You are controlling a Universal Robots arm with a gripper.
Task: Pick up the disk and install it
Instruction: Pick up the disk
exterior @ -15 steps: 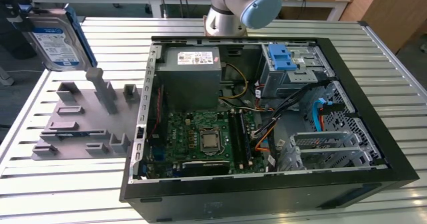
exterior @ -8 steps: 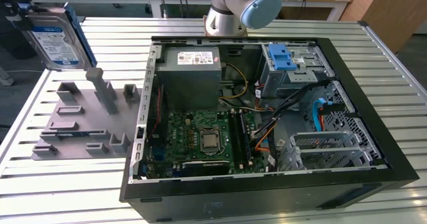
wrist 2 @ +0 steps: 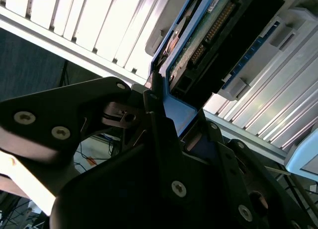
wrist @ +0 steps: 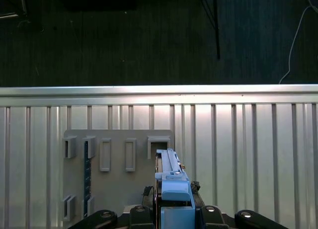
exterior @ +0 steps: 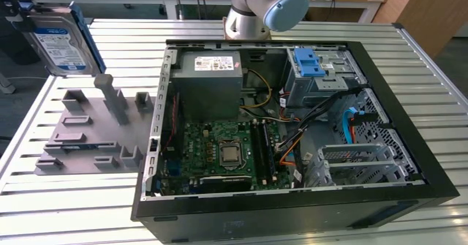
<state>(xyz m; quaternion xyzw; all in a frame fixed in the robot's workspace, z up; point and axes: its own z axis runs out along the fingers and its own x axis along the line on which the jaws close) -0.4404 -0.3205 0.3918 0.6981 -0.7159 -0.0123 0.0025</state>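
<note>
The claw (wrist 2: 166, 122) is clenched on the blue frame of the disk (exterior: 62, 43), holding it upright in the air above the grey rack (exterior: 87, 130), near the bench (exterior: 66, 212) edge on the exterior view's left. The pick-up looks done. The disk hangs well apart from the open computer case (exterior: 292, 201), so the installing is not yet done.

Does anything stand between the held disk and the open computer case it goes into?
Nothing visible blocks it. The disk hangs in the gripper over the grey rack, and the computer case lies open on top; loose cables run beside its drive cage.
</note>
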